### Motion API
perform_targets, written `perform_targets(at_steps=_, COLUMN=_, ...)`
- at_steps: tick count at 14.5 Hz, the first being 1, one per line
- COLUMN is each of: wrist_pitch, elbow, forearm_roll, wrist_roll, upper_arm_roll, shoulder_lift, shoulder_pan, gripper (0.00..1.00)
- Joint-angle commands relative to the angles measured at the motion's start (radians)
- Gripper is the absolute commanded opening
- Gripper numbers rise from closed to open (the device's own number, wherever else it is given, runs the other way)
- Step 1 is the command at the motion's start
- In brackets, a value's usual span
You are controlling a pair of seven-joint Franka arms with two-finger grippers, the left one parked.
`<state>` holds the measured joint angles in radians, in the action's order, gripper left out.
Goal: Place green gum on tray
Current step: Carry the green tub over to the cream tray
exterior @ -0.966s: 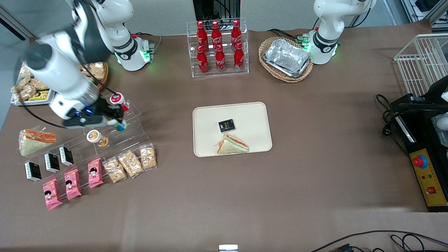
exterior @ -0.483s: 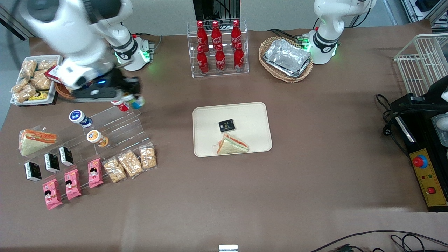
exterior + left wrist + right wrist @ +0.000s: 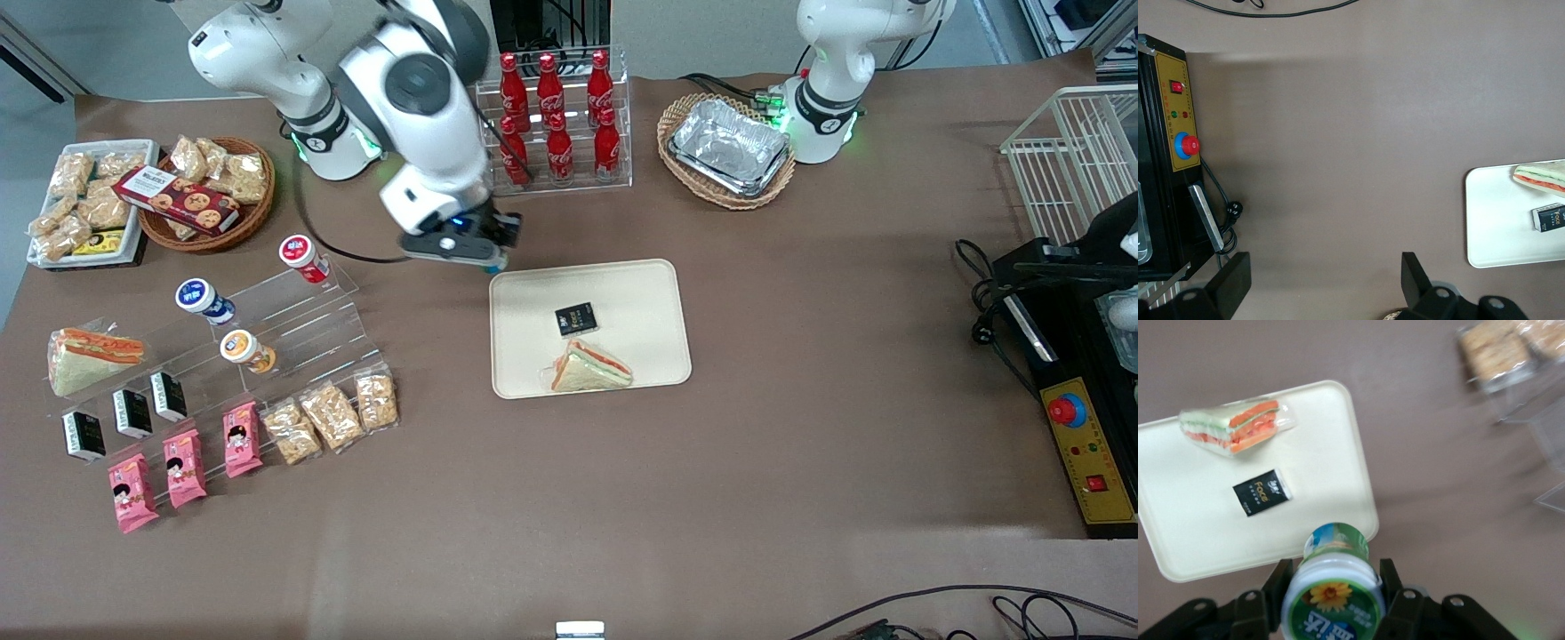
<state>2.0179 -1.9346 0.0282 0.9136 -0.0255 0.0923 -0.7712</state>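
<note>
The green gum (image 3: pixel 1335 587), a small bottle with a green-rimmed white lid bearing a flower print, is clamped between the fingers of my gripper (image 3: pixel 1336 583). In the front view the gripper (image 3: pixel 491 254) hangs above the table at the corner of the cream tray (image 3: pixel 640 298) that lies farthest from the camera on the working arm's end. The bottle's base points toward the tray's rim (image 3: pixel 1361 513). On the tray lie a wrapped sandwich (image 3: pixel 591 366) and a small black packet (image 3: pixel 576 318).
A clear stepped stand (image 3: pixel 329 311) toward the working arm's end holds red-lidded (image 3: pixel 300 256), blue-lidded (image 3: pixel 203 298) and orange-lidded (image 3: pixel 244 348) bottles. A rack of cola bottles (image 3: pixel 553 120) stands close above the gripper in the front view. A wicker basket of foil trays (image 3: pixel 727 149) stands beside the rack.
The arm has swung from the stepped stand across the table to the tray's corner, carrying the green gum with it.
</note>
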Motion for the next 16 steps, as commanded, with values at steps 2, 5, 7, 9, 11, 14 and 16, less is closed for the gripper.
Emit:
perform_targets(at_steps=2, wrist_pitch=0.278, elbow=-0.148, forearm_roll=0.003, wrist_roll=0.129, upper_arm_roll=-0.017, shoulder_lift=0.094, shoulder_pan=-0.100, gripper=0.00)
perform_targets(at_steps=5, wrist_pitch=0.425, elbow=-0.220, forearm_roll=-0.002, wrist_roll=0.133, upper_arm_roll=-0.016, shoulder_lift=0.159, shoulder_pan=-0.105, gripper=0.00)
perform_targets(at_steps=7, wrist_pitch=0.488, elbow=-0.236, forearm_roll=-0.002, wrist_roll=0.131, upper_arm_roll=-0.016, shoulder_lift=0.200, shoulder_pan=-0.103, gripper=0.00)
perform_targets(at_steps=9, wrist_pitch=0.508, elbow=-0.233, forearm_roll=-0.002, wrist_roll=0.128, upper_arm_roll=-0.016, shoulder_lift=0.230, shoulder_pan=-0.092, gripper=0.00)
perform_targets(at_steps=11, wrist_pitch=0.518, elbow=-0.230, forearm_roll=-0.002, wrist_roll=0.120, upper_arm_roll=-0.016, shoulder_lift=0.260, shoulder_pan=-0.088, gripper=0.00)
perform_targets(at_steps=14, wrist_pitch=0.527, elbow=-0.227, forearm_roll=-0.001, wrist_roll=0.119, upper_arm_roll=-0.017, shoulder_lift=0.280, shoulder_pan=-0.086, gripper=0.22)
perform_targets(at_steps=16, wrist_pitch=0.527, elbow=-0.222, forearm_roll=-0.001, wrist_roll=0.119, upper_arm_roll=-0.020, shoulder_lift=0.282, shoulder_pan=-0.086, gripper=0.71)
